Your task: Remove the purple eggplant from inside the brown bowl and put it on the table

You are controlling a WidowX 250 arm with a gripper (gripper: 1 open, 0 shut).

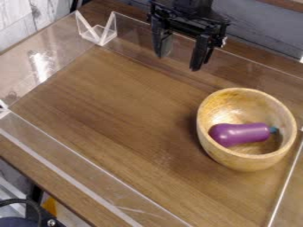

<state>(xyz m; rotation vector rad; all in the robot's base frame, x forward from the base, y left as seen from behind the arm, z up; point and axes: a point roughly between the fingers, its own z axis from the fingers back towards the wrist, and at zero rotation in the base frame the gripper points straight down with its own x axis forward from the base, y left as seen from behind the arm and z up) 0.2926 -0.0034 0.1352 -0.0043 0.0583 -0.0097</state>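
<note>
You are looking down at a brown wood-grain worktop [130, 115] that is filling most of the view, with low clear acrylic walls [71, 177] running along its edges and catching pale reflections. Behind the far left wall, a strip of light, whitish planking is showing, and a dark piece of equipment is poking into the bottom left corner, too cut off to identify.

Counting what is sitting here: one brown bowl [245, 160], one purple eggplant [242, 133], and one end effector [182, 55]. The bowl is resting on the worktop near the right edge, round and thick-rimmed. The eggplant is lying inside it, on its side, with its plump end pointing left and its blue-green stem cap pointing toward the bowl's right rim.

Your end effector is hanging over the far part of the worktop, black, pointing downward, with its jaws standing wide apart and gripping nothing. It is sitting well apart from the bowl, up and to the left of it in the view.

One folded clear acrylic piece [97, 28] is standing at the far left corner.
</note>
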